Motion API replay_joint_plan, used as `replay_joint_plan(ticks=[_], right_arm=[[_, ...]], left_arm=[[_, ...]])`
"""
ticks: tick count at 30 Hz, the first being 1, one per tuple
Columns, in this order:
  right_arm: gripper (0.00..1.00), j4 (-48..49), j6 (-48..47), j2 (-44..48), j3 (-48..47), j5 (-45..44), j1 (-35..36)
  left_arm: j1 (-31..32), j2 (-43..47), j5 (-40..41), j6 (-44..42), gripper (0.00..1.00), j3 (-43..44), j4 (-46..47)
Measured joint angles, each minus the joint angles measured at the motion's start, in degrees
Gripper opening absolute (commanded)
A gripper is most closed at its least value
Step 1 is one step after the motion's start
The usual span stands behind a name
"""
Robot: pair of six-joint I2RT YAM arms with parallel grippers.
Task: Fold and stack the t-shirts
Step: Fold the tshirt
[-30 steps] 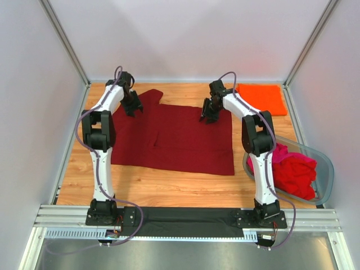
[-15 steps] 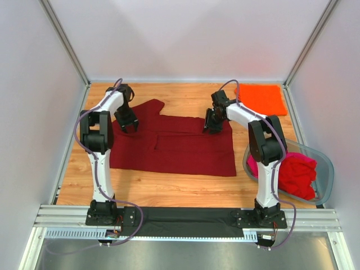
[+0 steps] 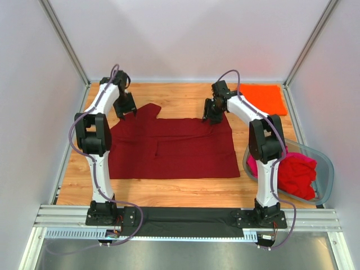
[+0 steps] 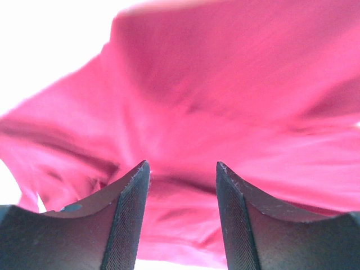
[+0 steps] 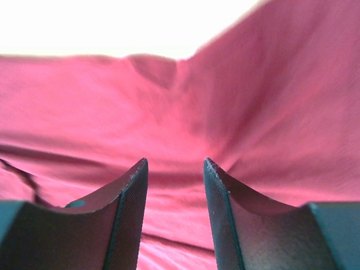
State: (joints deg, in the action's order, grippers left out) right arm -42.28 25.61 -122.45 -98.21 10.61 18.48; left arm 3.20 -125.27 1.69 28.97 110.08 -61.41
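Note:
The dark maroon t-shirt (image 3: 174, 149) lies spread flat on the wooden table, one sleeve pointing to the far left. My left gripper (image 3: 125, 107) is over that sleeve at the shirt's far left corner. Its jaws (image 4: 181, 164) stand apart, with maroon cloth (image 4: 225, 84) showing beyond and between them. My right gripper (image 3: 212, 113) is at the shirt's far right edge. Its jaws (image 5: 173, 160) also stand apart over the cloth (image 5: 112, 112). A folded bright orange t-shirt (image 3: 261, 98) lies at the far right corner.
A grey translucent tub (image 3: 323, 169) stands at the right edge and holds a bundle of red and magenta-pink shirts (image 3: 292, 171). Light walls and metal posts close in the table on three sides. Bare wood shows along the near edge (image 3: 169, 191).
Both grippers swung toward me, then back to the far edge. The maroon shirt now lies lower and flatter, its near hem straight instead of slanted.

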Motion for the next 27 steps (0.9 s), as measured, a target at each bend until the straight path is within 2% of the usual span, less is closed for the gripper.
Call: replay_joint_plan(ticks=[5, 10, 13, 19, 27], right_arm=[[0.55, -0.11, -0.59, -0.39, -4.76, 1.03, -3.3], [0.61, -0.26, -0.74, -2.84, -9.55, 2.1, -7.43], [0.61, -0.35, -1.07, -5.79, -13.64, 2.56, -9.92], [0.56, -1.88, -1.95, -12.09, -21.11, 4.02, -14.49], [0.54, -3.34, -3.98, -17.51, -22.14, 9.4, -17.4]], left_arm=[[-0.66, -3.04, -2.84, -7.06, 0.61, 11.54, 6.29], [-1.09, -14.27, -6.95, -12.46, 0.6, 21.29, 8.52], [-1.16, -19.56, -8.68, -14.38, 0.6, 21.7, 9.44], [-1.36, -18.56, -14.4, -15.26, 0.6, 20.33, 12.96], [-1.38, -18.88, -20.02, -16.9, 0.59, 19.54, 13.9]])
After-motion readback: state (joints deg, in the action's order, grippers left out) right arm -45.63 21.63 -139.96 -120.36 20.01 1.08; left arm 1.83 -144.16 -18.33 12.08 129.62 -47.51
